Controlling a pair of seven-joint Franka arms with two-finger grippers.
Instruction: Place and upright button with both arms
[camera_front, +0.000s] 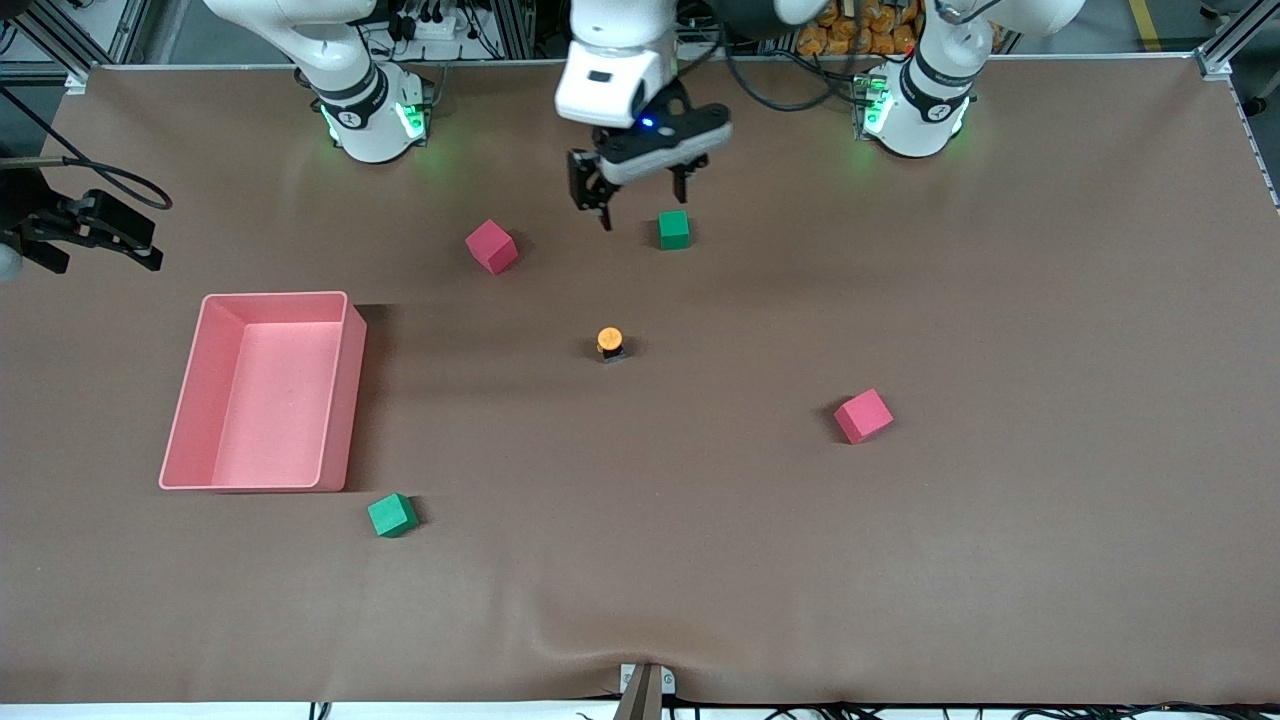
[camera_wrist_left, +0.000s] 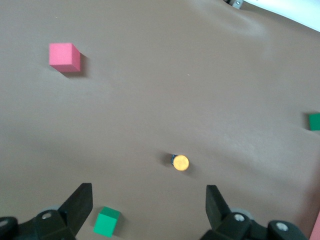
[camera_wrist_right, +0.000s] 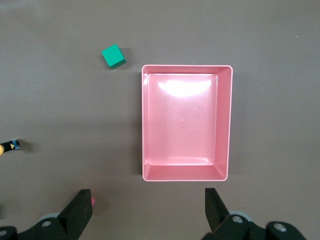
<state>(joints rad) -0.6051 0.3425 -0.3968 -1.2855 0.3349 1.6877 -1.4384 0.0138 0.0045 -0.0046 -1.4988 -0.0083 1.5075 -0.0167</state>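
Note:
The button (camera_front: 610, 343) stands mid-table with its round orange cap up on a short black body; the left wrist view shows the button (camera_wrist_left: 179, 162) too, and it sits at the edge of the right wrist view (camera_wrist_right: 6, 146). My left gripper (camera_front: 643, 205) hangs open and empty over the table near the robots' bases, beside a green cube (camera_front: 674, 229). In its own view the left gripper (camera_wrist_left: 148, 194) has bare cloth and that green cube (camera_wrist_left: 106, 221) between its fingers. My right gripper (camera_wrist_right: 147, 196) is open and empty, high above the cloth next to the pink tray (camera_wrist_right: 228, 125). It is at the edge of the front view.
The empty pink tray (camera_front: 340, 400) lies toward the right arm's end. One red cube (camera_front: 491, 246) sits between that arm's base and the button, another red cube (camera_front: 863, 415) toward the left arm's end. A second green cube (camera_front: 392, 515) lies near the tray's front corner.

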